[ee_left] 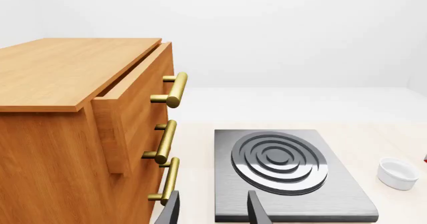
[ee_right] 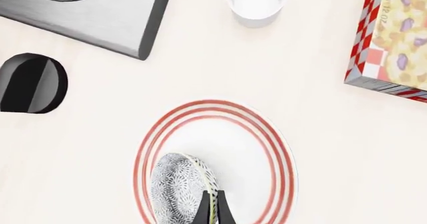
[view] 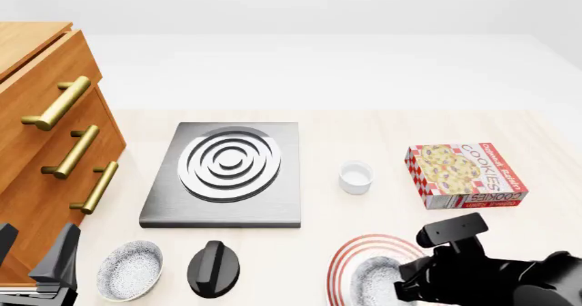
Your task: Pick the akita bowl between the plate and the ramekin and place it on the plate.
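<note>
Akita bowl on the plate, right gripper pinching its rim.

Bowl sits tilted w/ the fingers closed on its edge. Ramekin stands beyond the plate, near the cookie box. Left gripper spread, holding nothing, beside the wooden drawer cabinet; second speckled bowl near it.

Bright, even, diffuse overhead light in all views. Shadows soft and faint, barely any under the stove plate or cookie box. Mild sheen on brass handles. Sharp rendering in front and left wrist views, right wrist view blurry; no edge distortion.
</note>
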Controlling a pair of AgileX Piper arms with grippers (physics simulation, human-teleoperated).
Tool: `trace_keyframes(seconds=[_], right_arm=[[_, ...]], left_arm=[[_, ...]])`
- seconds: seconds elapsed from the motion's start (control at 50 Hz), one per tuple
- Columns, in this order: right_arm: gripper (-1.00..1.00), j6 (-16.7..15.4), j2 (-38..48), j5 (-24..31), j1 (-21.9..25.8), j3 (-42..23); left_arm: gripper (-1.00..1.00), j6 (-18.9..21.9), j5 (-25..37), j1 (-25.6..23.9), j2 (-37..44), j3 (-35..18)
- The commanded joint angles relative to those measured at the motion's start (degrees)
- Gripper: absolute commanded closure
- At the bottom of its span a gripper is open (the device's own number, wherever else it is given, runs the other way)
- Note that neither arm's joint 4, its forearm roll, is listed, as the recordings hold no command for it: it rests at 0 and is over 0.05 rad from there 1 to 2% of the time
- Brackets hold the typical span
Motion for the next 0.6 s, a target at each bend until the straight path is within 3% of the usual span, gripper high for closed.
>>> trace_keyframes(seconds=[0.02, 0.3, 0.32, 0.44, 0.56, 0.6], right_arm=[[1.00, 0.9, 3.9, -3.8, -0.1, 0.6], [1.00, -1.2, 4.7, -5.2, -4.0, 1.6], [-1.00, -1.1, 4.7, -5.2, -4.2, 1.6], [-1.00, -1.7, 2.0, -2.2, -5.4, 0.5], [-1.00, -5.7, -6.9, 7.1, -10.0, -4.2], [-1.00, -4.6, -7.8, 9.1, -9.0, -5.9]], left_arm=[[-1.00, 0.0, 0.0, 0.0, 0.0, 0.0], [-1.00, 0.0, 0.0, 0.0, 0.0, 0.0], [-1.00, 0.0, 0.0, 0.0, 0.0, 0.0], [-1.00, 0.0, 0.0, 0.0, 0.0, 0.0], [-1.00, 0.0, 0.0, 0.0, 0.0, 0.0], [-1.00, 0.0, 0.0, 0.0, 0.0, 0.0]])
